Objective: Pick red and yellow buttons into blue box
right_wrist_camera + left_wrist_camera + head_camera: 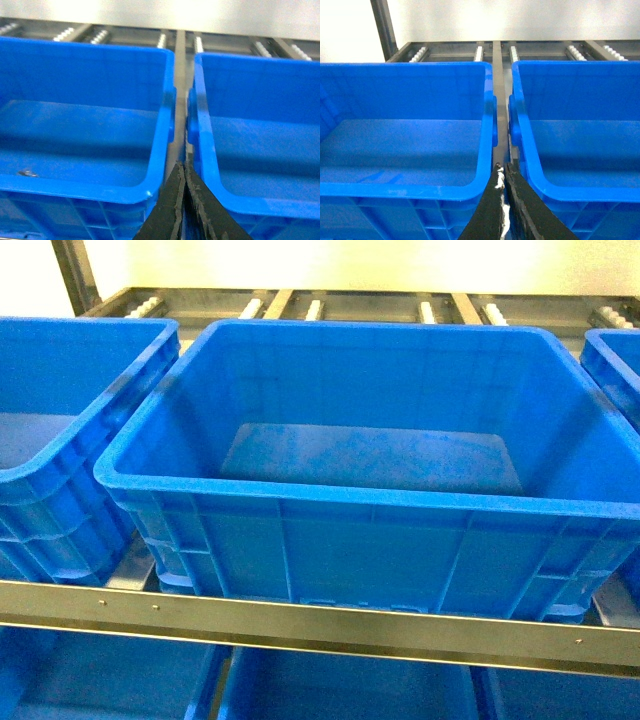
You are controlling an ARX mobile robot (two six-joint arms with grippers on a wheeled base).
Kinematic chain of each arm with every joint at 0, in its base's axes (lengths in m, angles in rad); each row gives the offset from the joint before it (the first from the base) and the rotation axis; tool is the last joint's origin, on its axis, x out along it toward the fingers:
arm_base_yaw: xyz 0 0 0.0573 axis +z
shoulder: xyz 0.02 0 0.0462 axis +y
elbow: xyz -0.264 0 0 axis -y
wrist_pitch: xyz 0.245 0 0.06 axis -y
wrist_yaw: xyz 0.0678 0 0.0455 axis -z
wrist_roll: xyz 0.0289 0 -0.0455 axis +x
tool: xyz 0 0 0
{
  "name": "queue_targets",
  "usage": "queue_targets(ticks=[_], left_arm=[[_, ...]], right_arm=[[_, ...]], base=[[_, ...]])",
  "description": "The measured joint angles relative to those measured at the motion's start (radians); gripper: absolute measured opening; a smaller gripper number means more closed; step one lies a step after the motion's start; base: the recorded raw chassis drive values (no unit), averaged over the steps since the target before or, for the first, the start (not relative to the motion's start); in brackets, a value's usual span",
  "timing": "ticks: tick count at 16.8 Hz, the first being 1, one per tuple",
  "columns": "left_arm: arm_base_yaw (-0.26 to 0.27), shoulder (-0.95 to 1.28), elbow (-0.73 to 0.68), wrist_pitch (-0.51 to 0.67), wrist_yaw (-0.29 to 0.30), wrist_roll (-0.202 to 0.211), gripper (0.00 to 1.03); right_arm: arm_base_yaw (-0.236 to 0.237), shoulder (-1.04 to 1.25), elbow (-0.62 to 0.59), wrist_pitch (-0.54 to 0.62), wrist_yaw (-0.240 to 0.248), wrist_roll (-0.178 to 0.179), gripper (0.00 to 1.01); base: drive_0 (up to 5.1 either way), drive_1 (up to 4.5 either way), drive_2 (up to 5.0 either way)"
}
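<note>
The red and yellow buttons are out of view in every frame. A large blue box (350, 380) stands in the middle of the shelf in the head view, and its floor is bare. Neither gripper shows in the head view. In the left wrist view my left gripper (503, 172) is shut, with white frayed padding showing between its black fingers. It hovers in front of the gap between two blue boxes. My right gripper (183, 169) is shut too, with nothing between its fingers, in front of the gap between the middle box (85, 75) and its right neighbour.
More blue boxes flank the middle one at left (50, 520) and right (615, 360), and others sit on the shelf below (330, 690). A metal rail (300, 625) runs along the shelf front. Rollers (313, 308) lie behind. A small grey object (27, 173) lies on one box floor.
</note>
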Motion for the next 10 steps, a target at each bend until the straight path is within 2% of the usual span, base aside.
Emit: queue_targets(ticks=[1,2,6,10], left_arm=[[0.049,-0.058,-0.028,-0.034,0.057,0.0,0.02],[0.065,-0.104,-0.052,-0.068,0.057,0.0,0.02],[0.06,-0.285,-0.101,-0.193,0.066,0.0,0.02],[0.061,-0.349,-0.114,-0.245,0.066,0.0,0.02]], right_arm=[[-0.045,-0.069,-0.021,-0.016,-0.056,0.0,0.02],[-0.066,-0.121,-0.037,-0.04,-0.056,0.001,0.02],[-0.063,-0.293,-0.11,-0.159,-0.063,0.0,0.02],[-0.063,-0.362,-0.123,-0.206,-0.063,0.0,0.02]], base=[[0.0,0.0,0.0],[0.0,0.0,0.0],[0.0,0.0,0.0],[0.0,0.0,0.0]])
